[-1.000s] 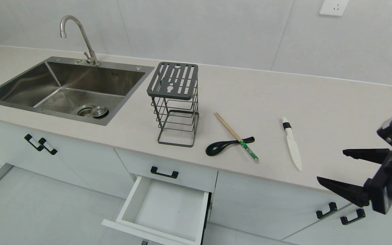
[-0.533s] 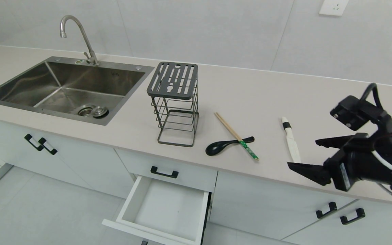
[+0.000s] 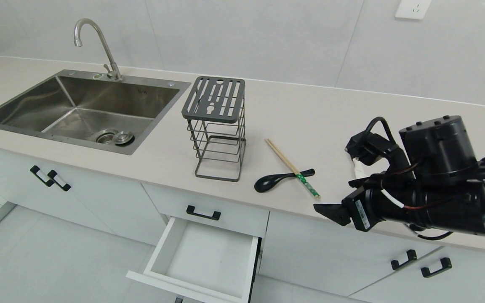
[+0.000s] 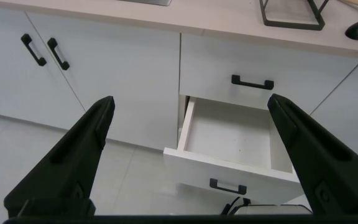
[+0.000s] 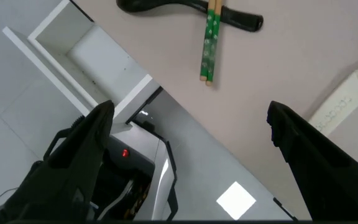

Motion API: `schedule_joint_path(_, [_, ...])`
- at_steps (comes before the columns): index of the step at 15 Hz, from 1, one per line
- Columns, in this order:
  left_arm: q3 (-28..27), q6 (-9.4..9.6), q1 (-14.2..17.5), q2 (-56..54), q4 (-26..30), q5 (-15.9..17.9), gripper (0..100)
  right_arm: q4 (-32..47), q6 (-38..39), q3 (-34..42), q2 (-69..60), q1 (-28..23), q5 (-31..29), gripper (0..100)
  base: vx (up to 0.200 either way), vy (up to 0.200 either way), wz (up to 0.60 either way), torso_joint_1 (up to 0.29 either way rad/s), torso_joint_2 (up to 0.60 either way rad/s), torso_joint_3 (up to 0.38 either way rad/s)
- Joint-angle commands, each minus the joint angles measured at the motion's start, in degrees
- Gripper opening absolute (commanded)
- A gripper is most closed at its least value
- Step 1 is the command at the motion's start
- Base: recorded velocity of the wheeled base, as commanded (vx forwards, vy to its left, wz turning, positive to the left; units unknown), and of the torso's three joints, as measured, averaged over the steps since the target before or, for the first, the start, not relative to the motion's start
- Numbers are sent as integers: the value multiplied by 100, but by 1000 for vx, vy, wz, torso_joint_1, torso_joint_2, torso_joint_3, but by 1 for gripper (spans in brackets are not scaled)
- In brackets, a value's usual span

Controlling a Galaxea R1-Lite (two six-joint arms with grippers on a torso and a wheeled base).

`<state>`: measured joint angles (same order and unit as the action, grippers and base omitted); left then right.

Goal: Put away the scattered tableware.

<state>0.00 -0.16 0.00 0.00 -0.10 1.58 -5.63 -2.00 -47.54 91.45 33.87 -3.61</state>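
- The right claw (image 3: 343, 197) hangs released, jaws spread wide, over the near edge of the surface (image 3: 310, 118), just right of the chopsticks' near tips.
- The white knife (image 3: 357, 170) lies on the surface right of the spoon, mostly hidden behind the right arm; in the right wrist view it (image 5: 347, 93) sits beside one finger of the claw (image 5: 190, 109).
- The chopsticks (image 3: 293, 168) lie together, running from far left to near right, and cross over the handle of the black spoon (image 3: 267, 183); their green ends (image 5: 211, 43) point toward the near edge.
- The spoon's bowl points left, toward the wire rack (image 3: 217, 126), which stands upright between the sink (image 3: 112, 97) and the tableware.
- The left claw (image 4: 190, 99) is also released, jaws wide, held low in front of the cabinets and facing the drawer (image 4: 229, 134).
- That drawer (image 3: 204, 256) is pulled out below the rack.
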Motion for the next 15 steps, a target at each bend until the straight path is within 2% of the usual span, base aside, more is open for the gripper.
schedule_joint_path(1, [0,-2,0,9,1,0,100,-201,-20,272,92,6,-52,100,0,0,0,0,0,0])
schedule_joint_path(6, [0,-2,0,9,1,0,100,-711,-29,228,602,6,-70,100,0,0,0,0,0,0])
schedule_joint_path(12, [0,-2,0,9,1,0,100,-746,15,-783,1665,-108,-210,100,0,0,0,0,0,0])
schedule_joint_path(15, [0,-2,0,9,1,0,100,-755,15,-1055,2096,-73,-281,100,0,0,0,0,0,0])
